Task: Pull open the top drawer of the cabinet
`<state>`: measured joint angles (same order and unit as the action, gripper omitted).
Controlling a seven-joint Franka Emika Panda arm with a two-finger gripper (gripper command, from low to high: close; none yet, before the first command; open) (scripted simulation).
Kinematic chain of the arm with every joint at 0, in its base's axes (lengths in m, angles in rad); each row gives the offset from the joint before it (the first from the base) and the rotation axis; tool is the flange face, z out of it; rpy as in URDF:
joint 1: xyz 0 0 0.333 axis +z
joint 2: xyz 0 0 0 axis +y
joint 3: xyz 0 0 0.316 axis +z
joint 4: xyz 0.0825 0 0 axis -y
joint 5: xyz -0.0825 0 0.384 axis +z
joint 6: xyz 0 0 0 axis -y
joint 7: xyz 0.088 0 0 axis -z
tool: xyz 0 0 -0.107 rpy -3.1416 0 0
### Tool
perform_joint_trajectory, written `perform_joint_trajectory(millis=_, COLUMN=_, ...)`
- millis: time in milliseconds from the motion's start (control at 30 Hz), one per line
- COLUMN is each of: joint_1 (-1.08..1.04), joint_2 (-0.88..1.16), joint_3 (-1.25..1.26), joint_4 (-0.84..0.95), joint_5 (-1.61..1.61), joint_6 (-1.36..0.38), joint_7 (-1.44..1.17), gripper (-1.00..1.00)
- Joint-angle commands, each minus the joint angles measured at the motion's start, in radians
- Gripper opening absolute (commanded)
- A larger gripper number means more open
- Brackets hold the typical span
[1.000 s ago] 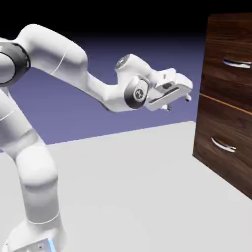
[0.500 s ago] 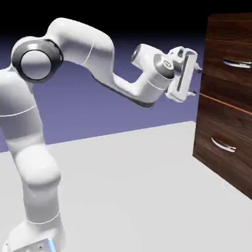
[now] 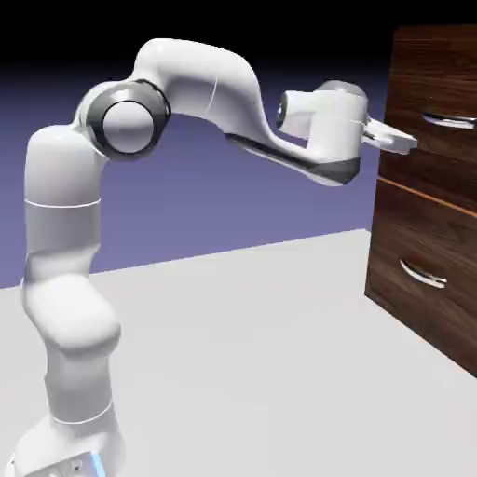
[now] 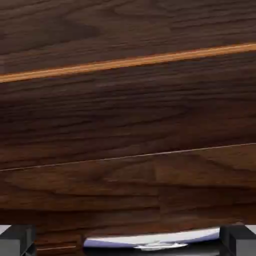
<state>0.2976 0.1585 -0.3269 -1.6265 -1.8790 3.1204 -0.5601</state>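
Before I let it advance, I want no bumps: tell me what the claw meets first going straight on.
Probably the top drawer's handle, lying between the fingertips at the hand view's bottom edge, or the wood front around it; depth is unclear.

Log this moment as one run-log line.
Top drawer: shut | jaws: open | silver handle: seen between them in hand view, not gripped
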Motion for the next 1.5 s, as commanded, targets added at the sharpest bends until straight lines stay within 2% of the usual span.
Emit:
perform_joint_trajectory(millis=0, joint_1=0.006, joint_2=0.017, joint_3=-0.008, joint_4=0.027, joint_5=-0.044, joint_6=0.002, joint_7=-0.030, gripper=0.00)
perform_joint_trajectory(millis=567, joint_1=0.116, joint_2=0.296, joint_3=-0.133, joint_4=0.481, joint_5=-0.763, joint_6=0.034, joint_7=-0.529, gripper=0.00)
perform_joint_trajectory(millis=1200, joint_1=-0.126, joint_2=0.490, joint_3=0.041, joint_4=0.716, joint_5=-0.048, joint_6=0.084, joint_7=-1.268, gripper=0.00)
perform_joint_trajectory(millis=1233, joint_1=-0.126, joint_2=0.490, joint_3=0.041, joint_4=0.716, joint_5=-0.048, joint_6=0.084, joint_7=-1.268, gripper=-1.00)
perform_joint_trajectory(millis=1467, joint_1=-0.139, joint_2=0.404, joint_3=0.122, joint_4=0.623, joint_5=-0.309, joint_6=0.042, joint_7=-1.070, gripper=-1.00)
